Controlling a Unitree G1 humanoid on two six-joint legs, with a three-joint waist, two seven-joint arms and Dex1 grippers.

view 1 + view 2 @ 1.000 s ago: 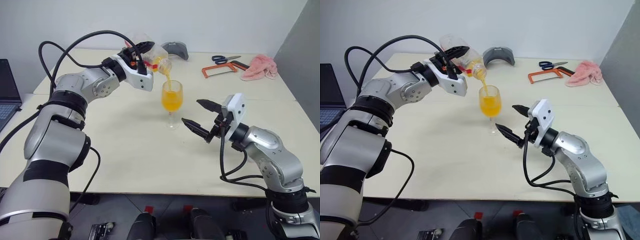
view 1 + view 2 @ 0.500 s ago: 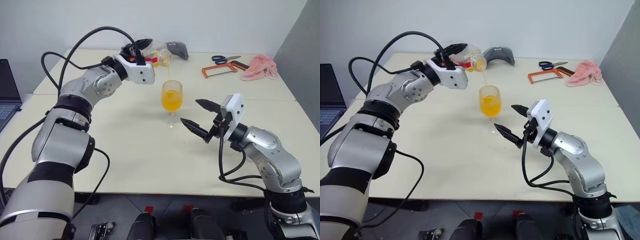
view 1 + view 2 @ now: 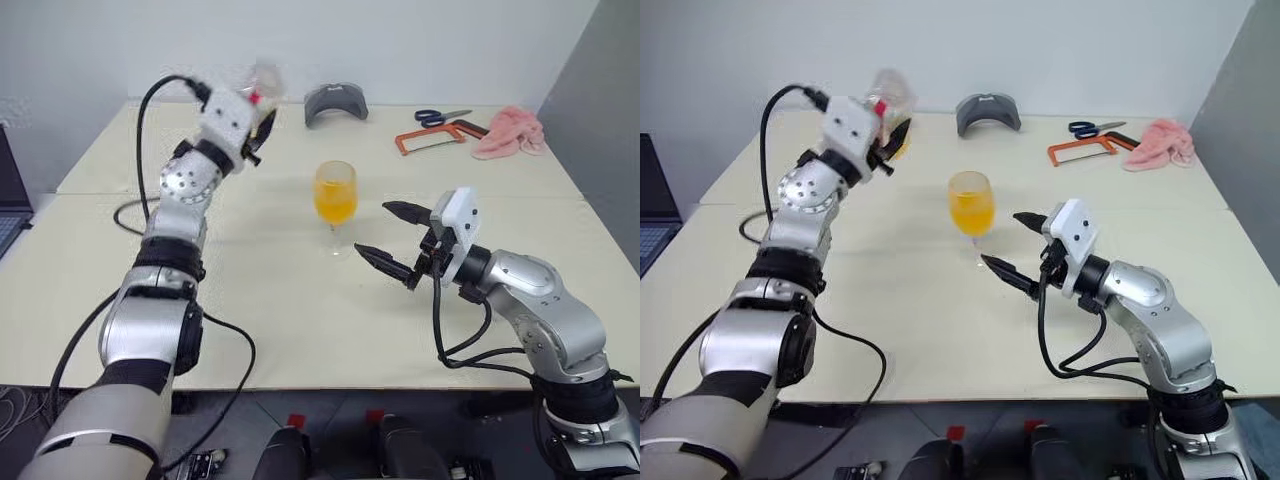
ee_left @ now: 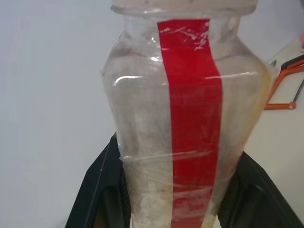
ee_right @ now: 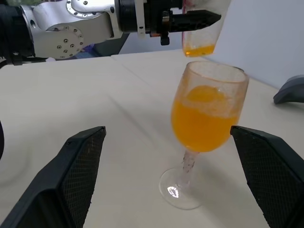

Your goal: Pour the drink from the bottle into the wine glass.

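Looking at your wine glass (image 3: 334,203), it's standing upright on the table (image 3: 300,300), mostly full of orange drink (image 3: 334,202). Your left gripper (image 4: 171,190) is clamped on the bottle (image 4: 190,118), held up left of and behind the glass. Your right gripper (image 3: 392,240) sits just right of the glass, jaws spread wide, gripping nothing.

Workshop-like room: hacksaw (image 3: 432,136) and scissors (image 3: 436,116) on table (image 3: 300,310).

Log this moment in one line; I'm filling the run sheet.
phase: pour done | left gripper: holds bottle | right gripper: open | wine glass: filled
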